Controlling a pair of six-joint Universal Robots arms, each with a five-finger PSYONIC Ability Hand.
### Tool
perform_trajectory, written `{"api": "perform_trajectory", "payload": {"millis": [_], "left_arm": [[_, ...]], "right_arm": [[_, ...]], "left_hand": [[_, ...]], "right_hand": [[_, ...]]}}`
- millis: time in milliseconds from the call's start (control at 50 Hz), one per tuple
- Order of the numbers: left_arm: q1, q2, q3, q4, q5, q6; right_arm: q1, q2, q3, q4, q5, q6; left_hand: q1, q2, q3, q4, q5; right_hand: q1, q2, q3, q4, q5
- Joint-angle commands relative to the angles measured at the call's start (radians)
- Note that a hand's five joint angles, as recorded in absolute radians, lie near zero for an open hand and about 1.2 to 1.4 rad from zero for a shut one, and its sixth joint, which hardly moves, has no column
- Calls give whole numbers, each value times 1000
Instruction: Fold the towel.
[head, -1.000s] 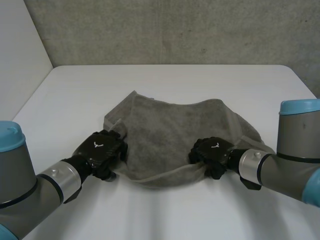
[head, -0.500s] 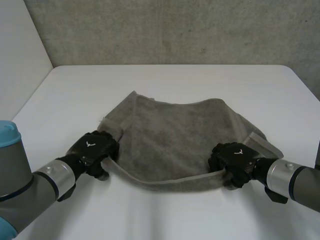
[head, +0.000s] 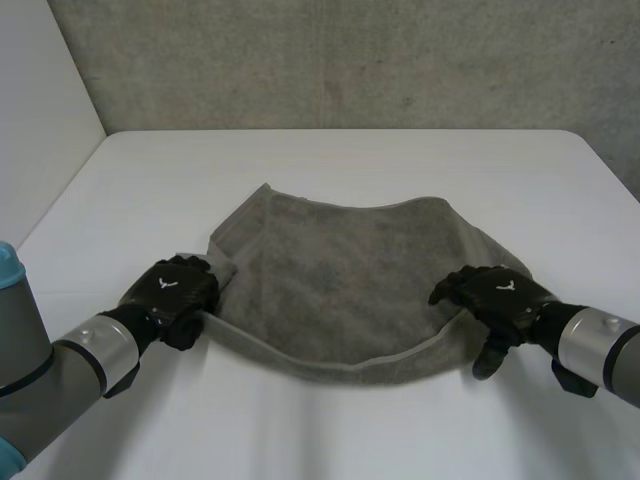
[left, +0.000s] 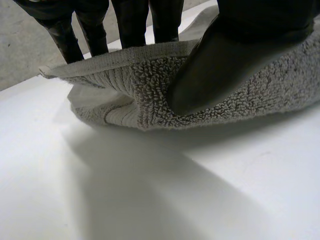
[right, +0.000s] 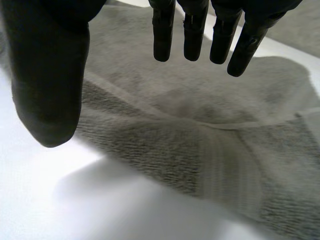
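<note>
The left hand (head: 172, 292) reaches low over the white table (head: 330, 160) to the grey towel (head: 340, 275) and grips its corner at 8 o'clock, thumb pressed onto the cloth against the fingers behind. The right hand (head: 497, 296) hangs at the towel's 4 o'clock edge, its fingers (right: 192, 30) straight and spread from the thumb, holding nothing. Both hands hide the corners beneath them in the head view.

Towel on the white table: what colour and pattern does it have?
The towel is plain grey; head view shows it best.
</note>
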Motion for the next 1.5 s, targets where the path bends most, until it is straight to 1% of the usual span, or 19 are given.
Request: {"api": "perform_trajectory", "payload": {"millis": [20,140,300,540,720,800,820,840,880,900,920,960,1060,1100,1120,1160,1200,1320,1500], "left_arm": [[-6,52,-30,-5,32,-2],[-6,77,-44,-5,35,-2],[-3,86,-52,-7,35,0],[-5,92,-72,-7,38,0],[-3,116,-72,-7,36,-3],[1,126,-70,-7,38,-3],[6,127,-70,-7,38,-3],[6,127,-70,-7,38,-3],[12,126,-66,-7,39,-3],[12,126,-66,-7,39,-3],[17,126,-64,-7,39,-3],[24,124,-63,-7,39,-3],[50,121,-64,-7,38,-3],[60,121,-66,-13,36,-5],[60,121,-66,-13,36,-5],[64,124,-66,-22,36,-5],[76,132,-64,-51,38,-7],[90,153,-63,-70,53,-7],[80,144,-87,-73,87,-10]], "right_arm": [[-58,-17,-18,-6,0,2],[-86,-6,-65,-6,2,-13],[-77,145,-241,3,17,-25],[-74,257,-387,63,28,-131],[-34,345,-481,104,120,-215],[-32,345,-487,121,124,-238],[-32,344,-490,133,124,-244],[-32,344,-490,133,124,-245],[-29,337,-496,161,115,-240],[-29,337,-496,161,115,-240],[-28,336,-498,175,109,-235],[-31,325,-490,186,103,-231],[-45,164,-415,190,69,-199],[-75,59,-333,186,8,-182],[-75,58,-332,186,8,-182],[-126,-17,-260,192,-70,-180],[-156,-47,-224,193,-101,-195],[-239,-72,-145,184,-147,-235],[-342,-68,-102,181,-161,-286]], "left_hand": [[90,120,-43,-50,66],[90,120,-43,-50,66],[90,120,-43,-50,66],[90,120,-43,-50,66],[90,120,-43,-50,66],[90,120,-43,-50,66],[90,120,-43,-50,66],[90,120,-43,-50,66],[90,120,-43,-50,66],[90,120,-43,-50,66],[90,120,-43,-50,66],[90,120,-43,-50,66],[90,120,-43,-50,66],[90,120,-43,-50,66],[90,120,-43,-50,66],[90,120,-43,-50,66],[90,120,-43,-50,66],[90,120,-43,-50,66],[90,120,-43,-50,66]], "right_hand": [[-76,-74,-7,-60,-24],[-62,-59,-7,-60,-9],[6,8,-7,-60,58],[120,123,-7,-60,172],[234,237,-7,-60,287],[279,281,-7,-60,331],[392,395,-7,-60,444],[393,396,-7,-60,446],[794,796,-7,-60,846],[796,798,-7,-60,848],[1005,1007,-7,-60,1057],[1018,1020,-7,-60,1070],[1018,1020,-7,-60,1070],[1018,1020,-7,-60,1070],[1018,1020,-7,-60,1070],[1018,1020,-7,-60,1070],[1018,1020,-7,-60,1070],[1018,1020,-7,-60,1070],[1018,1020,-7,-60,1070]]}}
